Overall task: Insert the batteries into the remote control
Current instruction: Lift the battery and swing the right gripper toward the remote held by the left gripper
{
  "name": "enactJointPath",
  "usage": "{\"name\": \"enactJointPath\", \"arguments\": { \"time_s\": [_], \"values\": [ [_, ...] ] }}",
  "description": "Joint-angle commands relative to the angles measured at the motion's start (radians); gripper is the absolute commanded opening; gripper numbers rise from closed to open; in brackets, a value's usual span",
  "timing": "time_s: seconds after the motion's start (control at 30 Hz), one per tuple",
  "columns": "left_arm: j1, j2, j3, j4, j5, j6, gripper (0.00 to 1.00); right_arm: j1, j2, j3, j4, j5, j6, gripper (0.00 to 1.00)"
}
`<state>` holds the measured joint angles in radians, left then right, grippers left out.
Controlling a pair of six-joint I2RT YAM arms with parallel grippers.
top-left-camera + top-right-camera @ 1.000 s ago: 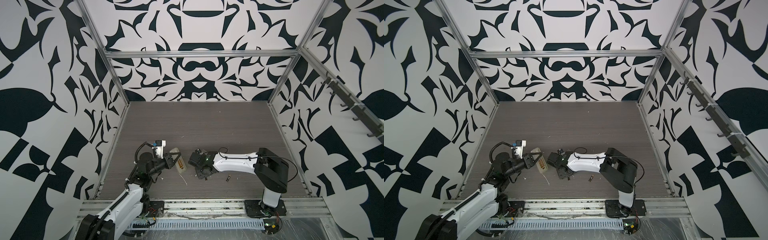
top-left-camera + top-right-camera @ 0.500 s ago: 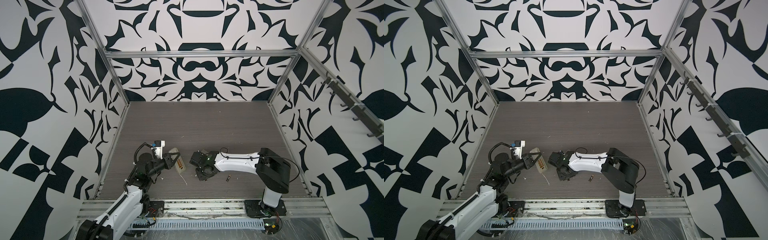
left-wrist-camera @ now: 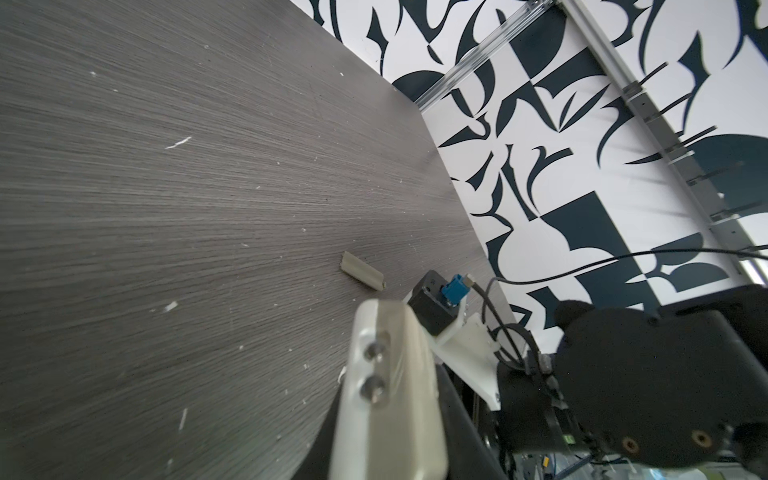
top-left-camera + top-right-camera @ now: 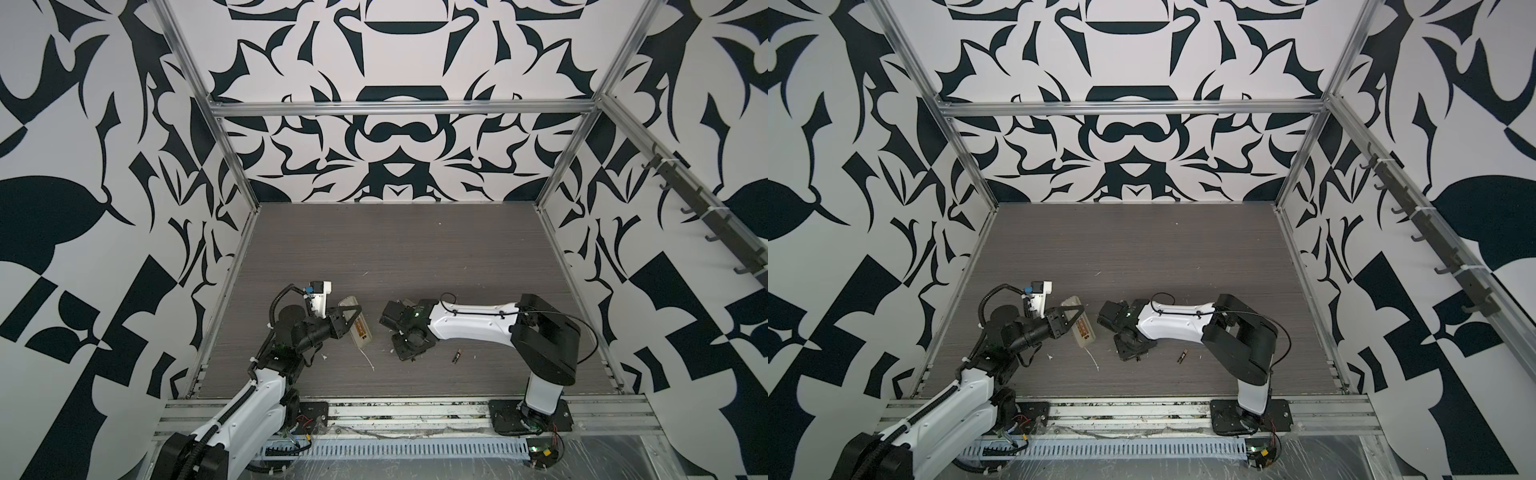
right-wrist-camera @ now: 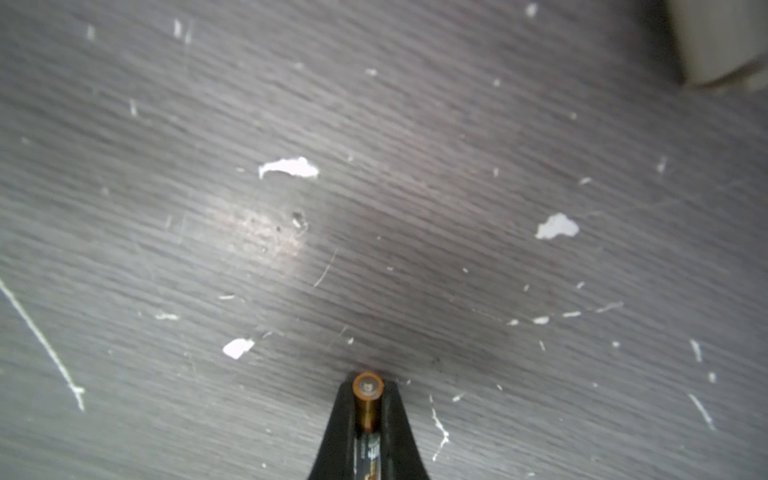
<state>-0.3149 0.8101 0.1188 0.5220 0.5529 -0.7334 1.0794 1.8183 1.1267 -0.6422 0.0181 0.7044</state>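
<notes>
While the grey table [image 4: 395, 249] is strewn with white scraps [image 5: 289, 167], the remote control [image 4: 360, 329] is gripped, beige back upward, by the left gripper [image 4: 352, 316] near the front. 1 battery [image 5: 367, 409] is pinched by the right gripper [image 5: 368, 387], tip toward the wrist camera, and a 2nd battery [image 4: 456, 356] is seen lying beside that arm.

Beige remote control [image 4: 362, 333], copper-banded black battery [image 5: 367, 409], grey wood-grain table [image 4: 395, 249], black-and-white patterned walls [image 4: 395, 137]
</notes>
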Motion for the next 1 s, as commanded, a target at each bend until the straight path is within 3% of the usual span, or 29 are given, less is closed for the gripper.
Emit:
{"name": "enactJointPath", "arguments": {
  "time_s": [0.0, 0.3, 0.47, 0.8, 0.97],
  "values": [
    [-0.004, 0.006, -0.006, 0.088, 0.053, -0.029, 0.00, -0.005, -0.015, -0.024, -0.013, -0.001, 0.000, 0.04],
    [-0.006, 0.021, 0.026, 0.081, 0.097, -0.066, 0.00, -0.005, -0.319, -0.144, 0.254, 0.077, -0.186, 0.00],
    [-0.006, 0.014, 0.057, 0.028, 0.094, -0.078, 0.00, -0.004, -0.450, -0.188, 0.467, 0.053, -0.292, 0.00],
    [-0.007, 0.080, 0.103, 0.019, 0.114, -0.108, 0.00, -0.003, -0.424, -0.213, 0.881, -0.042, -0.406, 0.00],
    [-0.006, 0.076, 0.128, -0.012, 0.108, -0.120, 0.00, 0.026, -0.418, -0.245, 0.955, -0.044, -0.409, 0.00]
  ]
}}
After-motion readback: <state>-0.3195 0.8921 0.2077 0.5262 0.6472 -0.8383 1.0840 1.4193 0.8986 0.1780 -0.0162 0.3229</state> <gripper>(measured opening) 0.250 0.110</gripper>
